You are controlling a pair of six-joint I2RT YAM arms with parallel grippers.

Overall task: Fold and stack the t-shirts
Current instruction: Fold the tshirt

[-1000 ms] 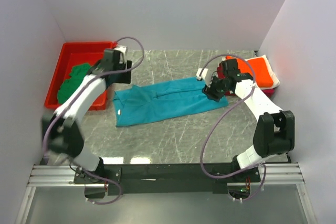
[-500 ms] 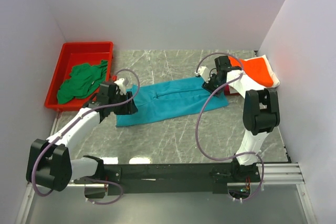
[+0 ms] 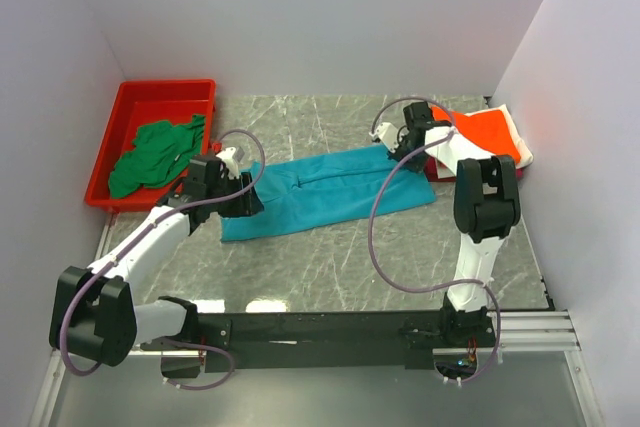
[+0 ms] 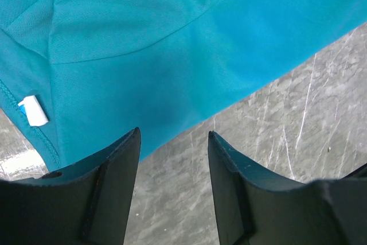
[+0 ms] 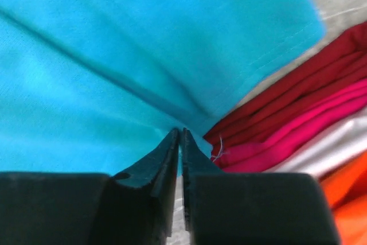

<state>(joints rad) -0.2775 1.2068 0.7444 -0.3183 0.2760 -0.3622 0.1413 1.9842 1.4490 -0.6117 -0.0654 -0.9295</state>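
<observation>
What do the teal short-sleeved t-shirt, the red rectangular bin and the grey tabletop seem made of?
Teal short-sleeved t-shirt: matte fine-mesh knit, likely synthetic. Red rectangular bin: smooth moulded plastic, apparently. Grey tabletop: polished veined stone or laminate; it reflects light.

My hand is pinched onto the teal shirt, right beside the stack of folded shirts.

loc: robot lab cell | evid: white encl. walls, grey marble-look table, arms on alu rail
</observation>
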